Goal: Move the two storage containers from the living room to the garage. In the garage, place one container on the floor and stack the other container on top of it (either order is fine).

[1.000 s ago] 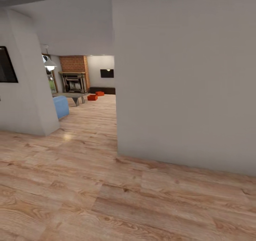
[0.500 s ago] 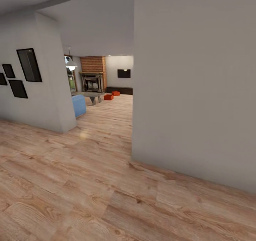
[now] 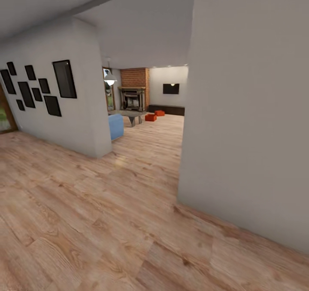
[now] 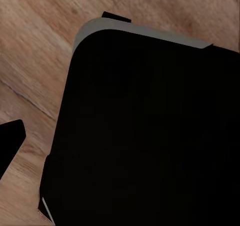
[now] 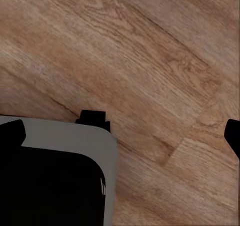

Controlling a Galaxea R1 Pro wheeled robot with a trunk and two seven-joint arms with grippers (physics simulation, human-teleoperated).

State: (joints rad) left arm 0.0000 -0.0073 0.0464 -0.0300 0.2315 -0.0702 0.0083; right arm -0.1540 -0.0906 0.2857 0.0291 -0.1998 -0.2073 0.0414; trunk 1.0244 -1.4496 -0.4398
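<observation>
Looking left to right in the head view: black picture frames (image 3: 43, 89) on a pale wall, a blue sofa (image 3: 115, 126), then the two orange-red boxes (image 3: 150, 117) (image 3: 159, 113) on the living-room planks near the fireplace (image 3: 132, 98), far off. Nothing is moved yet; both carries and the stacking remain. Whether either claw is open I cannot tell.

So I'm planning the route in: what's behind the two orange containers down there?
Behind the two storage containers on the light wood floor runs a low dark bench against the far wall, with a brick fireplace beside it. The near wall hides everything farther right.
</observation>
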